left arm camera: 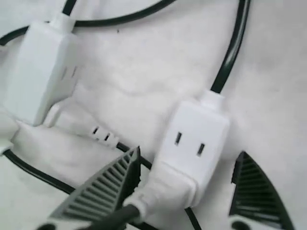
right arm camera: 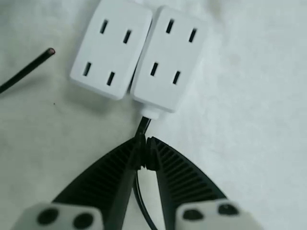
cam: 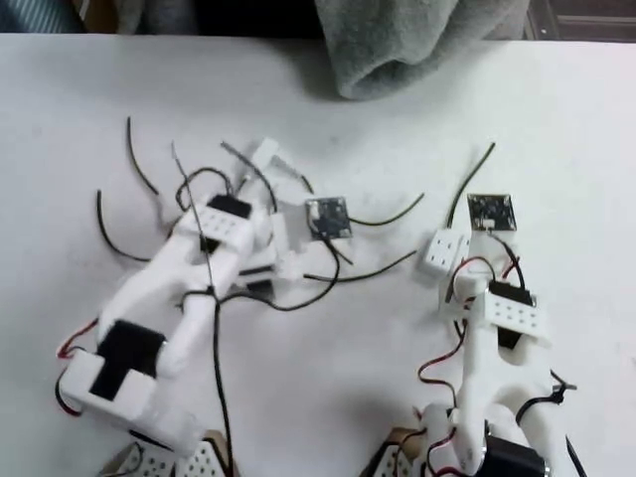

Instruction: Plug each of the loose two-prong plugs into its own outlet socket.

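Observation:
My left gripper (left arm camera: 188, 160) is open, its ribbed fingers (left arm camera: 108, 189) standing on either side of a white cord-end connector (left arm camera: 189, 148) with two slots in its face. Another white plug body (left arm camera: 41, 72) lies beside it on a black cord. In the high view this gripper (cam: 273, 253) sits among the tangle of white plugs and cords left of centre. My right gripper (right arm camera: 144, 146) is shut on the black cord (right arm camera: 142, 125) just behind a white outlet block (right arm camera: 168, 55), which lies against a second block (right arm camera: 112, 48). In the high view the pair of blocks (cam: 444, 248) lies just ahead of it.
Two small dark circuit boards (cam: 329, 217) (cam: 491, 211) are mounted on the arms. Thin black wires (cam: 373, 268) curl around them. A grey cloth (cam: 417, 40) hangs over the table's far edge. Red leads (cam: 437, 368) run along the right arm.

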